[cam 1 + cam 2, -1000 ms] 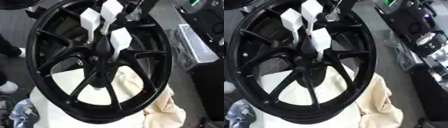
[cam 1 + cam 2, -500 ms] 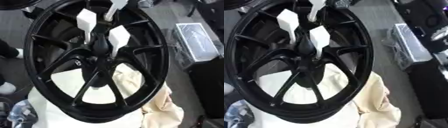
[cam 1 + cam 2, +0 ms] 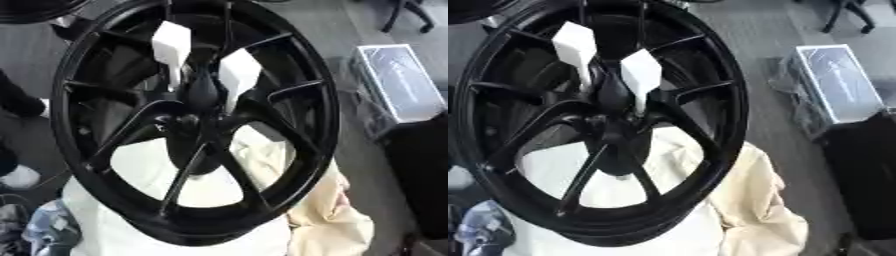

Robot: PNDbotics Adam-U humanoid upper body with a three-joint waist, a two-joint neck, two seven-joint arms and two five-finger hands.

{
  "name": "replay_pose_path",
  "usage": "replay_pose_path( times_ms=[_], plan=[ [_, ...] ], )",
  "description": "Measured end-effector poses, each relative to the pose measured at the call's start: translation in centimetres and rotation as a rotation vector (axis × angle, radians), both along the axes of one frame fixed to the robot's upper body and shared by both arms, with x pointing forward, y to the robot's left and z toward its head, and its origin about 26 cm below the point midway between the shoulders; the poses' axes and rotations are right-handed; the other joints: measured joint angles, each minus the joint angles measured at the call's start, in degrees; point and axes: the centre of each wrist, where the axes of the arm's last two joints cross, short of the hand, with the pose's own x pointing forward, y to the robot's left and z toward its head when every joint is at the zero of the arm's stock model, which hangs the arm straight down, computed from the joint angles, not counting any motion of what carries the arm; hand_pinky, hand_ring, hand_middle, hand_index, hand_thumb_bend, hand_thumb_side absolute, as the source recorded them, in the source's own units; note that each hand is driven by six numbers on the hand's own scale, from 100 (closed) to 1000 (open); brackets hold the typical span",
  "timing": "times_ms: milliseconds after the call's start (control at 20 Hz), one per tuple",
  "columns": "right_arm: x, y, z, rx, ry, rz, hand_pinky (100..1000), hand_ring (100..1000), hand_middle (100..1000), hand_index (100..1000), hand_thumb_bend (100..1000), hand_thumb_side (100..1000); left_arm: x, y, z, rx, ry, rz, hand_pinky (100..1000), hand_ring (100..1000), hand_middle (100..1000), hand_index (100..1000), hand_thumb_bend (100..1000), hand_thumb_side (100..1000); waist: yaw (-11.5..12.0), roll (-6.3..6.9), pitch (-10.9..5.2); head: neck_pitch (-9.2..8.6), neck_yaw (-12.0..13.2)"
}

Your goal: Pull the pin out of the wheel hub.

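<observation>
A large black spoked wheel (image 3: 289,125) stands tilted over a cream cloth and fills most of both views. Two white wedge-shaped pieces on thin stems stick out near its hub (image 3: 188,125): one at the upper left (image 3: 171,42), one to its right (image 3: 238,72). Between them sits a black teardrop-shaped part (image 3: 201,90); I cannot tell what it is. Neither of my hands shows in either view.
The cream cloth (image 3: 332,215) bunches up at the lower right under the wheel. A grey box in clear wrap (image 3: 842,85) lies on the floor to the right, with a dark block (image 3: 868,175) below it. A person's shoe (image 3: 17,177) shows at the left edge.
A third white piece that stood at the top of the wheel, by something dark and silver, is gone from view. The box on the right has shifted, so the camera moved.
</observation>
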Motion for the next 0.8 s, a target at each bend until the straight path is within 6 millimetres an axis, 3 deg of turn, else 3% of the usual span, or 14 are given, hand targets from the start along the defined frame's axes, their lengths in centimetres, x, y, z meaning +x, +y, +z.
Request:
replay_pose_path(
  times_ms=[100, 250, 450, 550, 600, 800],
  plan=[
    [-1.6, -1.6, -1.8, 0.066, -0.011, -0.098, 844, 507, 278, 499, 100, 100, -0.1, 0.2, -0.1, 0.000, 0.000, 0.012, 645, 710, 755, 751, 221, 938, -0.9, 0.30, -0.01, 0.00, 1.3],
    [-4.4, -3.1, -6.0, 0.140, -0.027, -0.269, 855, 523, 319, 535, 100, 100, -0.2, 0.3, 0.0, 0.001, -0.005, 0.026, 645, 710, 755, 752, 221, 937, -2.0, 0.63, -0.01, -0.02, 3.1],
    [-8.6, -2.5, -12.3, 0.189, -0.042, -0.488, 878, 563, 390, 601, 100, 100, -0.1, 0.3, 0.1, 0.006, -0.009, 0.029, 646, 710, 756, 752, 220, 931, -2.4, 1.69, -0.01, -0.08, 4.8],
    [-10.0, -1.7, -14.6, 0.202, -0.058, -0.571, 896, 604, 467, 675, 100, 100, -0.1, 0.2, 0.3, 0.010, -0.016, 0.027, 646, 710, 757, 752, 219, 929, -2.4, 2.04, -0.01, -0.13, 5.3],
    [-10.6, -1.4, -15.6, 0.201, -0.063, -0.600, 946, 727, 627, 831, 138, 100, -0.1, 0.1, 0.4, 0.013, -0.019, 0.025, 646, 710, 757, 753, 216, 924, -2.4, 2.15, -0.01, -0.16, 5.6],
    [-12.0, -0.5, -19.2, 0.187, -0.051, -0.656, 1000, 801, 775, 943, 100, 132, -0.1, -0.2, 0.7, 0.028, -0.033, 0.017, 647, 710, 757, 754, 212, 917, -2.6, 2.73, -0.01, -0.60, 6.3]
  ],
)
